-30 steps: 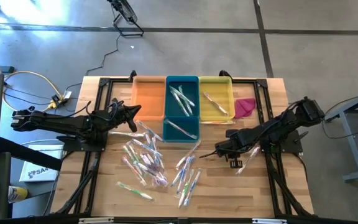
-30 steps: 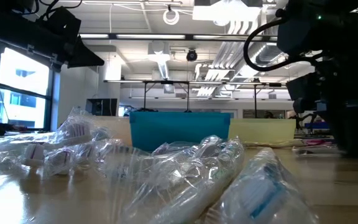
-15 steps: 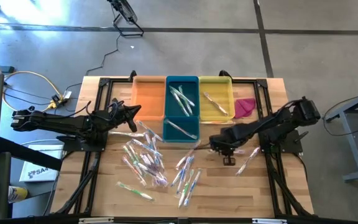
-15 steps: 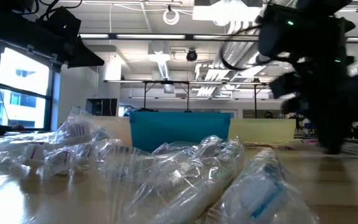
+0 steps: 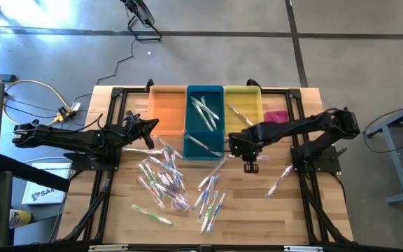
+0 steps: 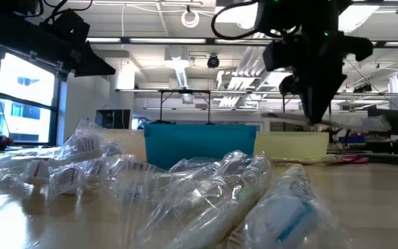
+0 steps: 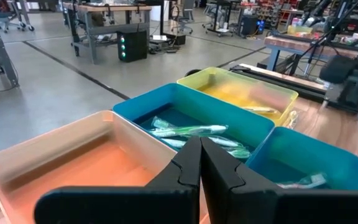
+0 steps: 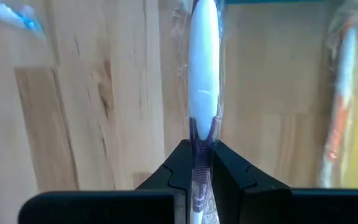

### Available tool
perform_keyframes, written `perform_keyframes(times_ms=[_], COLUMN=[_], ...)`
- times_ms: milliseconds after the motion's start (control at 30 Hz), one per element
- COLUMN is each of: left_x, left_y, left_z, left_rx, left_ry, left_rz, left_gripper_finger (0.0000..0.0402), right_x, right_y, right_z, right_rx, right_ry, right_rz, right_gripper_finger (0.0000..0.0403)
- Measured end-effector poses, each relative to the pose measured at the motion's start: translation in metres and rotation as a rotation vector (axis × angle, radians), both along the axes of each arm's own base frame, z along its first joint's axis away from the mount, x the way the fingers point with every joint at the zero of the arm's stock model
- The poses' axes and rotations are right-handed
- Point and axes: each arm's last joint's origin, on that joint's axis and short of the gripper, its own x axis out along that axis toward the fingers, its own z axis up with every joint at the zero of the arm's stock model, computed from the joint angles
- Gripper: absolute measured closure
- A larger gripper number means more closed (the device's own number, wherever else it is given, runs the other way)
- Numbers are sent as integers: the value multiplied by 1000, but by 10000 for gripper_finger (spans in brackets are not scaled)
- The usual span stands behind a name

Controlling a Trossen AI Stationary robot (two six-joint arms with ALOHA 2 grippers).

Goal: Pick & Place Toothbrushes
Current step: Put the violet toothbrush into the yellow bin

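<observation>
Many toothbrushes in clear wrappers lie in a loose pile (image 5: 173,182) on the wooden table, with a single one (image 5: 280,180) further to the right. My right gripper (image 5: 247,150) hangs above the table just in front of the blue bin (image 5: 205,119) and the yellow bin (image 5: 242,108). It is shut on a white toothbrush (image 8: 202,68). My left gripper (image 5: 154,126) waits shut, level, beside the orange bin (image 5: 166,108). The blue and yellow bins hold a few toothbrushes. My right gripper pinches the white toothbrush between its two fingers, near the middle of the brush. The fingers come from above, pointing down, and lie across the brush. The brush (image 6: 289,119) hangs about level, clear of the table, sticking out to both sides.
A pink cloth (image 5: 276,116) lies to the right of the yellow bin. The three bins stand side by side along the table's far edge. Bare wood shows between the pile and the right arm's base.
My right gripper has risen from the table and swung toward the table's left and far side, up to the front of the blue and yellow bins. The white toothbrush has gone with it, lifted clear of the wood.
</observation>
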Motion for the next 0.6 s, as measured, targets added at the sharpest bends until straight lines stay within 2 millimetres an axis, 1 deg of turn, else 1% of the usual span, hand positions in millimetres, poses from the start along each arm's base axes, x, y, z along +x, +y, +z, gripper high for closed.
perform_keyframes(times_ms=[367, 600], left_x=[0, 0], left_y=[0, 0], left_z=[0, 0], left_rx=[0, 0], left_ry=[0, 0], left_rz=[0, 0], left_gripper_finger=[401, 401], right_x=[12, 13], right_y=[-28, -54], right_z=[57, 88], right_rx=[-35, -119], right_ry=[-66, -124], right_rz=[-6, -59], right_gripper_finger=[374, 374])
